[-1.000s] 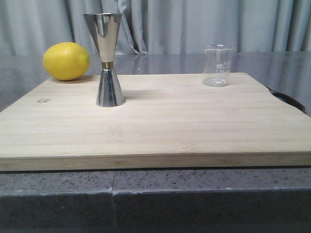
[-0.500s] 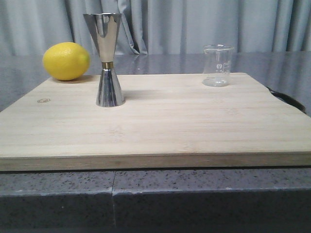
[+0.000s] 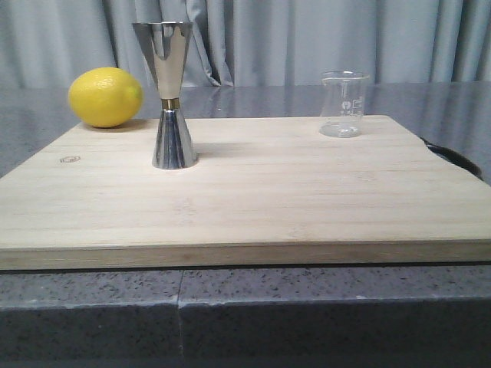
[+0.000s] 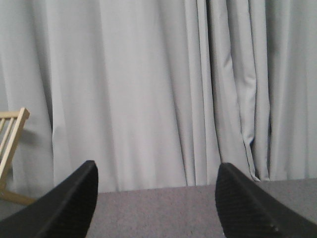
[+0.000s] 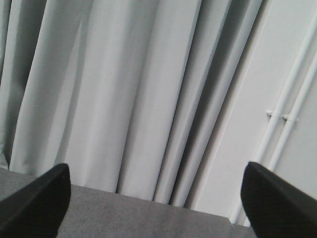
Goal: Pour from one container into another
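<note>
Beaker (image 3: 343,103) markings illegible

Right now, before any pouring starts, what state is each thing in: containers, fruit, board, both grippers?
glass beaker: upright on the board's far right, looks empty, not held.
steel jigger: upright on the board's left, not held; contents cannot be seen.
lemon: whole, at the board's far left corner.
cutting board: lying flat on the counter.
left gripper: open, holding nothing.
right gripper: open, holding nothing.

Yellow lemon (image 3: 105,96); mirror-bright steel jigger (image 3: 169,93) with a thin gold waistband; clear glass beaker (image 3: 342,103) faintly printed in white; pale, fine-grained wooden board (image 3: 253,192); speckled grey countertop (image 3: 245,299); light grey curtain (image 3: 307,38); black gripper fingers (image 4: 64,208).
</note>
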You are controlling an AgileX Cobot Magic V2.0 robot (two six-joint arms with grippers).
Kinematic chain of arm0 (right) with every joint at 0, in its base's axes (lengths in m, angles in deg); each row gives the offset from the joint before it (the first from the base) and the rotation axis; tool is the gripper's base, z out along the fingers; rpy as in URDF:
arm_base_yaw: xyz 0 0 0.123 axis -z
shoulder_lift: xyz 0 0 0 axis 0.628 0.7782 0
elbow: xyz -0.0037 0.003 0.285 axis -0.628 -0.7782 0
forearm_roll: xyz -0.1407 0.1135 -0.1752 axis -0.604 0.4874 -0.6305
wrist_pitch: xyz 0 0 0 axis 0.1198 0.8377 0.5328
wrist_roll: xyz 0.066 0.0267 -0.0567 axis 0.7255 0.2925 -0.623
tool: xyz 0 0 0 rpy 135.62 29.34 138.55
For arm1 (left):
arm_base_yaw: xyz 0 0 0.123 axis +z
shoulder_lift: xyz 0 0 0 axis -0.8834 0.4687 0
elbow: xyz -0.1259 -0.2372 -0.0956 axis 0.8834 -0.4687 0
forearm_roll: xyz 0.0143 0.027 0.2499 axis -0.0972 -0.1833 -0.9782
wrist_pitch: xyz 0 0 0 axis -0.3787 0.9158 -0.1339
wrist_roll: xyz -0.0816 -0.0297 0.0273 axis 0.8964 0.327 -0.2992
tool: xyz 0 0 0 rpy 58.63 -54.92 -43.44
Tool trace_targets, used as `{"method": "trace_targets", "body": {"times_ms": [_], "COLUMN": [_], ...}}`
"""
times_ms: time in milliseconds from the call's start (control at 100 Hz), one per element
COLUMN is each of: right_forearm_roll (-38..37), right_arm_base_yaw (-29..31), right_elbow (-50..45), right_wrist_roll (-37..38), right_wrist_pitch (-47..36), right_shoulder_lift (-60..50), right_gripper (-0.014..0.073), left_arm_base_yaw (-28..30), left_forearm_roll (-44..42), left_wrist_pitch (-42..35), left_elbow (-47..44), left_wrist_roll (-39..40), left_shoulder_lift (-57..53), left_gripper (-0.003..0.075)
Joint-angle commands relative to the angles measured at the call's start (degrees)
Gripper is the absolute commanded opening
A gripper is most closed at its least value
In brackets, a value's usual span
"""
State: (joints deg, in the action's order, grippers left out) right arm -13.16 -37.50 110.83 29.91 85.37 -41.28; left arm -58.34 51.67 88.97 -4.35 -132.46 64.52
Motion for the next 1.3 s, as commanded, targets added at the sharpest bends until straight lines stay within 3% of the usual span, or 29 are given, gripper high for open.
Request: {"method": "trace_targets", "body": {"times_ms": [0,290,670,810,1090,1290], "right_forearm_roll": [0.0,0.0,0.3,0.3,0.3,0.3], "right_arm_base_yaw": [0.1,0.1,0.1,0.1,0.1,0.1], "right_elbow": [-1.7,-11.9,-21.8,-23.4,-23.5,-23.5], "right_wrist_roll": [0.5,0.5,0.6,0.6,0.6,0.6], "right_wrist_pitch": [-2.6,-3.0,-5.9,-11.3,-12.6,-10.6], "right_shoulder_lift": [-2.7,-14.0,-26.7,-29.4,-30.3,-30.3], "right_gripper": [0.0627,0.0627,0.0600,0.0444,-0.0061,-0.0073], "left_arm_base_yaw": [-0.5,-0.5,-0.5,-1.4,-4.9,-4.9], "left_forearm_roll": [2.0,5.2,5.6,5.6,5.6,5.6], "left_wrist_pitch": [0.9,1.2,0.9,0.3,-4.0,-4.0], "left_elbow": [-2.6,-12.9,-18.6,-18.7,-18.7,-18.7], "left_wrist_roll": [0.7,0.7,0.7,0.7,0.7,0.7], "left_shoulder_lift": [-2.2,-13.4,-24.3,-24.8,-24.8,-24.8], "left_gripper": [0.0457,0.0457,0.0420,0.0318,-0.0017,-0.0019]}}
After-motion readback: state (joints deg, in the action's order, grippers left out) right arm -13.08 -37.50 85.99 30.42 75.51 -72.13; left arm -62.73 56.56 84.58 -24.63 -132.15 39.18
